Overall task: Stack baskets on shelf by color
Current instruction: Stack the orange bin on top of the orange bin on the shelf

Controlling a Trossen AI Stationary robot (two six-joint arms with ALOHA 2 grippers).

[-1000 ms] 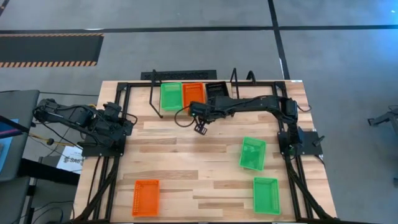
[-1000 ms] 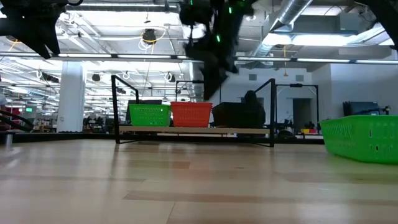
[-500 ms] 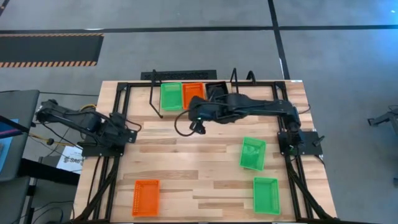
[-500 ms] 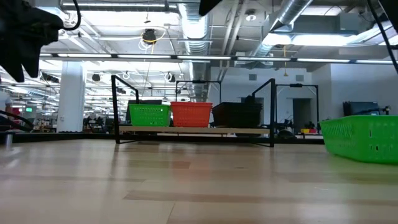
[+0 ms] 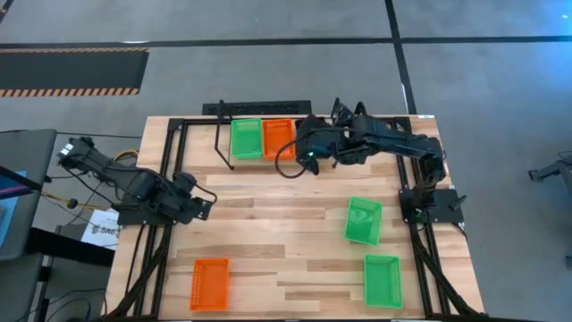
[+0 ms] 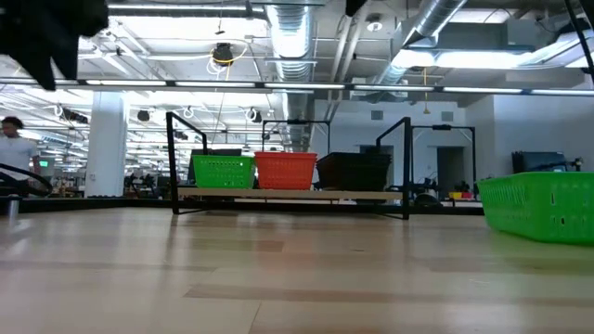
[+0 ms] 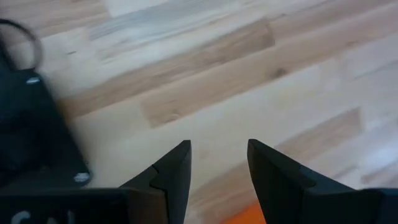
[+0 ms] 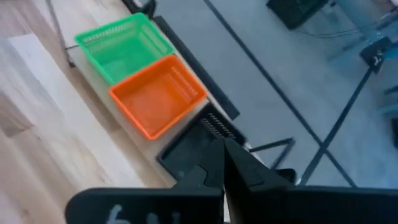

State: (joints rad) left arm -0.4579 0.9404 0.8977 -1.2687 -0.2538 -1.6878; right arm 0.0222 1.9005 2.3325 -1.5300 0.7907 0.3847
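On the shelf (image 6: pixel 288 195) at the table's far edge stand three baskets side by side: green (image 5: pixel 246 139), orange (image 5: pixel 277 136) and black (image 8: pixel 196 149). Two green baskets (image 5: pixel 363 221) (image 5: pixel 382 280) lie loose at the right. An orange one (image 5: pixel 210 284) lies at the near left. My right gripper (image 8: pixel 225 163) hangs shut and empty, high above the shelf's black basket. My left gripper (image 7: pixel 217 163) is open over bare wood at the table's left (image 5: pixel 202 205), pointing steeply down.
The black tube frame (image 5: pixel 170 134) runs along the table's edges. The shelf's upright end brackets (image 6: pixel 173 158) (image 6: pixel 408 162) rise above the baskets. Bare wood lies in the table's middle. A person (image 6: pixel 11 139) shows in the room far behind.
My right gripper has risen from just in front of the shelf and drawn back toward the far right, leaving the low view's top. My left gripper has swung out toward the table's middle and near edge, sinking a little and tipping further down.
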